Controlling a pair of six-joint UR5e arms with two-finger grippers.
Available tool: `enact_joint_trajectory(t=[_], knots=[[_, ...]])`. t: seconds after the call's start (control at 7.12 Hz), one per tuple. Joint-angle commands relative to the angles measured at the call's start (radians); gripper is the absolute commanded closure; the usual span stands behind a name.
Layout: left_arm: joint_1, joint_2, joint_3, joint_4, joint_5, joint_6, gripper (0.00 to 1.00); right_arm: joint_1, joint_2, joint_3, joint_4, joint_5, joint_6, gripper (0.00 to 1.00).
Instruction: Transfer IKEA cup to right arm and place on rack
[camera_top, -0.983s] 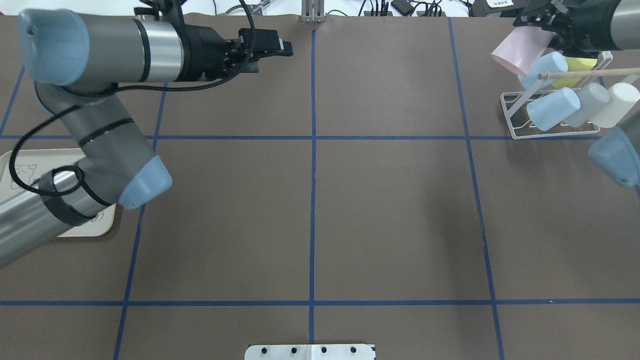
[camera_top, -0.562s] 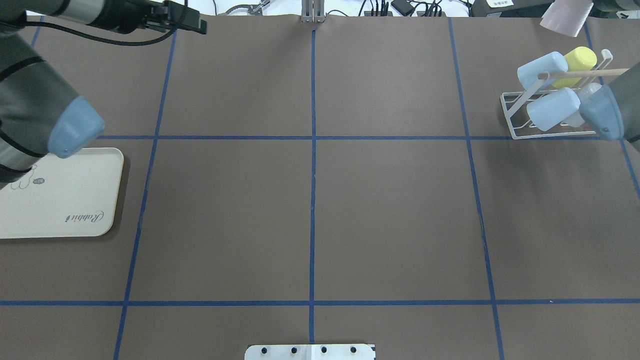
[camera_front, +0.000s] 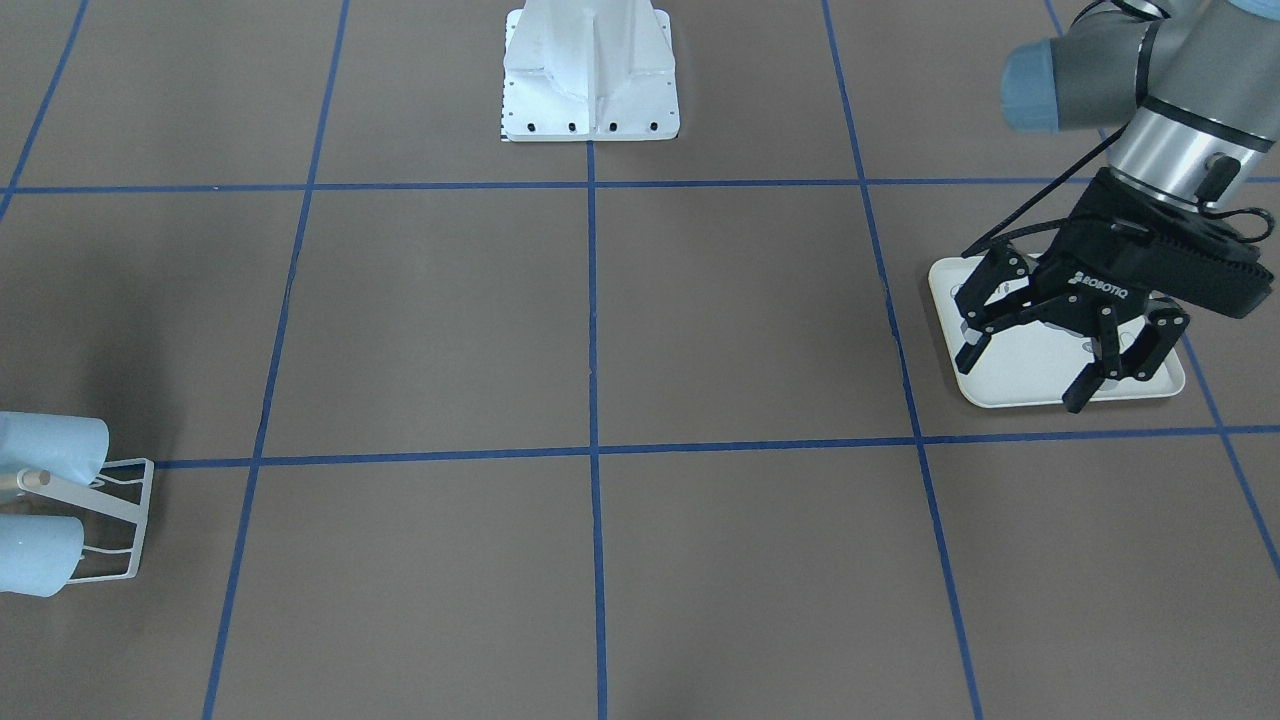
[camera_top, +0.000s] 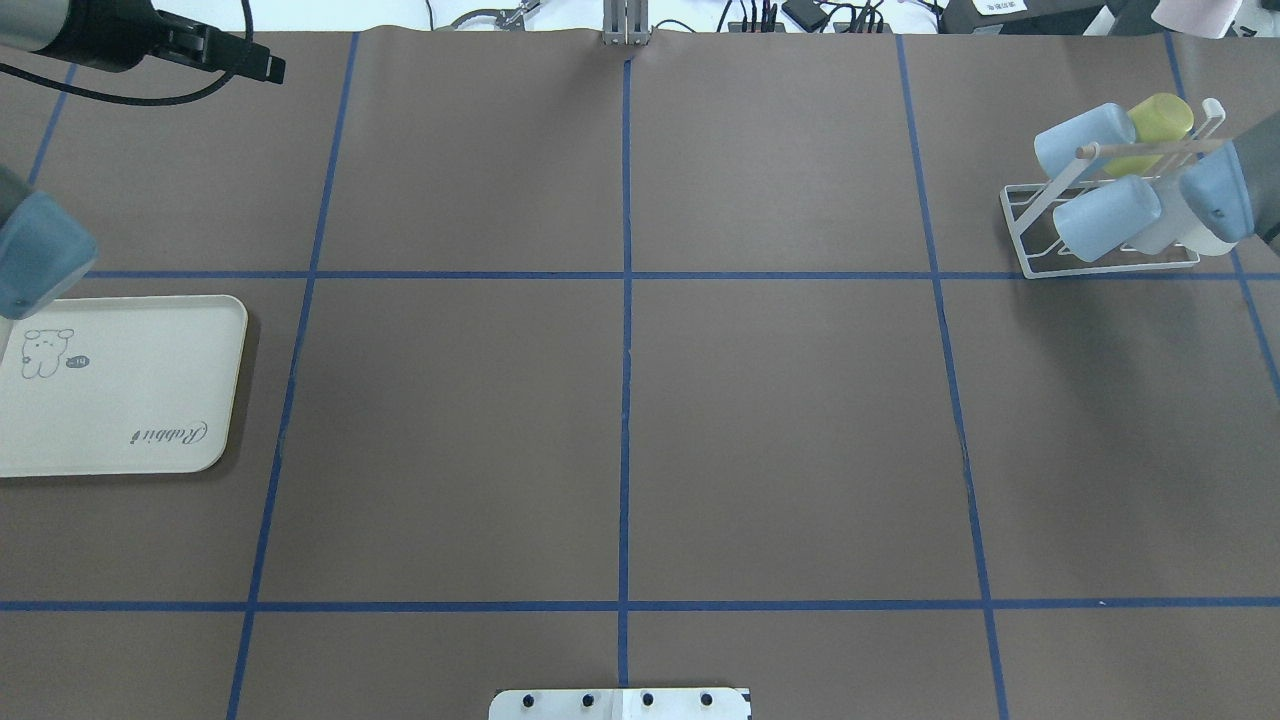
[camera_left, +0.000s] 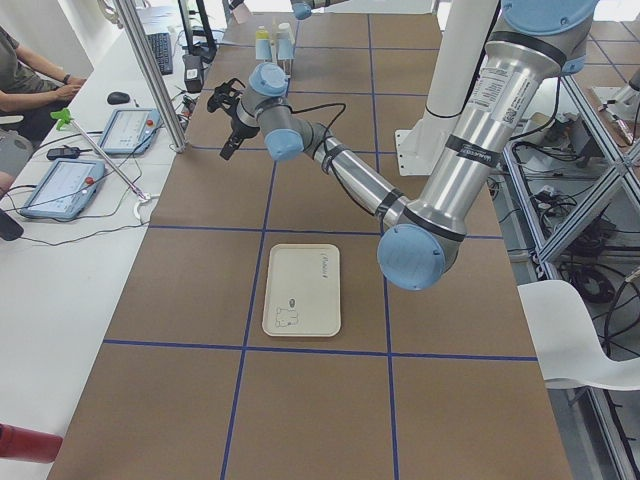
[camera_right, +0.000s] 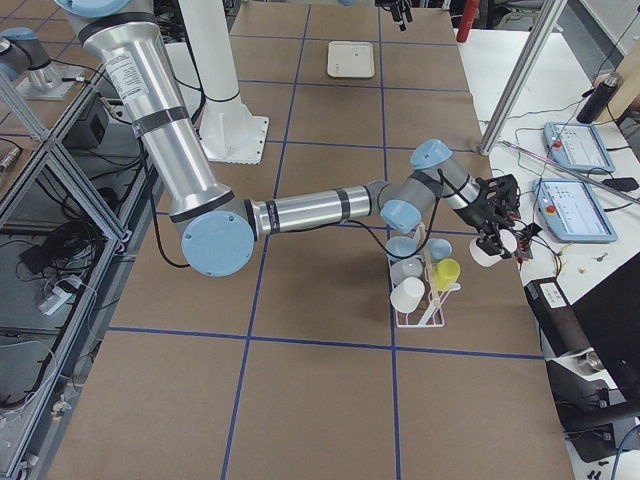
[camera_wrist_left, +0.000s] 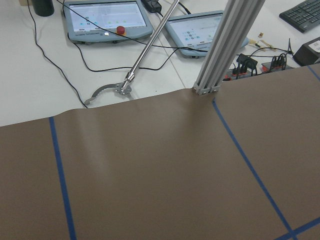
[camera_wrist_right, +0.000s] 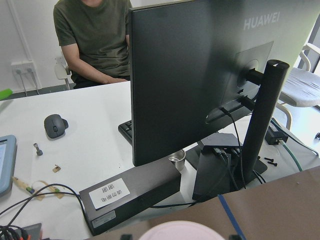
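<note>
Figure: the table, read from the robot's side outward.

Near edge, centre: the white base plate at the rim of the brown, blue-taped table.

Left, mid-depth: the cream tray lies flat. It shows only its printed animal sketch and the word "Rabbit".

Left, farther on: the left gripper hangs raised above the table, well apart from the tray. Its fingers are spread wide and it has hold of nothing.

Right, far part: the rack stands on the table with five cups tilted on its slanted rods.
- Two pale blue cups sit on the side toward the table's centre.
- A yellow cup sits just beside the farther blue one.
- A grey cup and a white cup sit on the nearer right side, partly covered from overhead by the right arm.
- The wooden peg crosses above them.

Farthest right: the pink IKEA cup is off the rack, in the air beyond it past the table's far edge. The right gripper is clamped on it.

Beyond the table: a white desk with a dark monitor and a seated person.
</note>
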Motion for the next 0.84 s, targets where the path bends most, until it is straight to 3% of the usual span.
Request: enact_joint_trajectory(t=[0.0, 0.42, 0.7], knots=[[-0.005, 0.023, -0.007, 0.001, 0.0, 0.021, 0.0, -0.007, -0.017, -0.04, 0.096, -0.034, 0.058, 1.0], [-0.006, 0.025, -0.013, 0.001, 0.0, 0.022, 0.0, -0.016, -0.115, -0.036, 0.206, -0.065, 0.14, 1.0], [-0.006, 0.025, -0.018, 0.002, -0.001, 0.021, 0.0, -0.025, -0.143, -0.036, 0.219, -0.092, 0.138, 1.0]])
